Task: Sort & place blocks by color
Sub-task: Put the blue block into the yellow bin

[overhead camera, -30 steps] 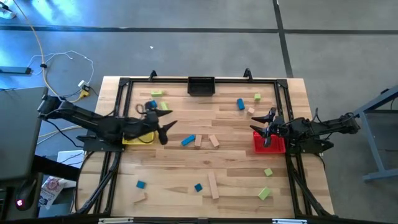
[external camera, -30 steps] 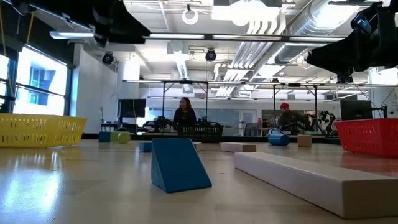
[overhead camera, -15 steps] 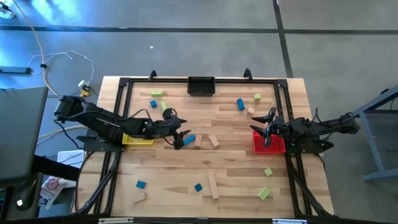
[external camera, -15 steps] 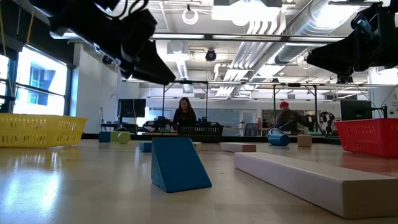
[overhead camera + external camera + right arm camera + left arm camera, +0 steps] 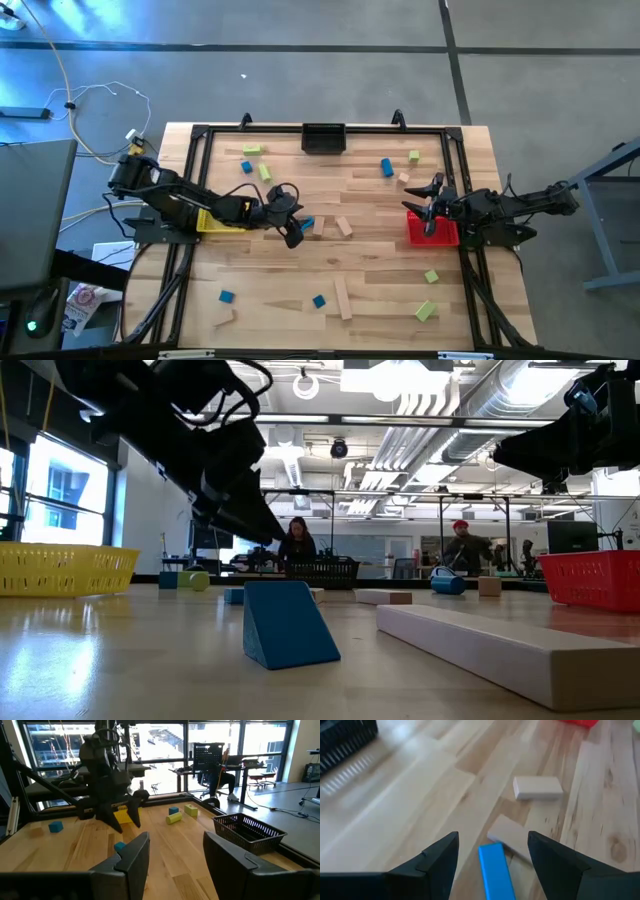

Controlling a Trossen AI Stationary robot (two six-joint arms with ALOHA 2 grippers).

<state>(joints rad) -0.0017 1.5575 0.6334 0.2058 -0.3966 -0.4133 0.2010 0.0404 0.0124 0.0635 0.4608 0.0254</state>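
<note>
Left arm reaches the blue bar at mid-table.

The left gripper [image 5: 291,226] has swung out from beside the yellow bin [image 5: 215,224] and now hangs, fingers spread, straddling the blue bar [image 5: 495,871], so a pick seems next; the right gripper [image 5: 432,205] waits half-open over the red bin [image 5: 432,232].

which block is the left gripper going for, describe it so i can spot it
Find the yellow bin at the table's left edge, then follow the left arm toward the centre to its open left gripper. Between its fingers lies a blue bar. The two bars beside it are plain light wood.
</note>
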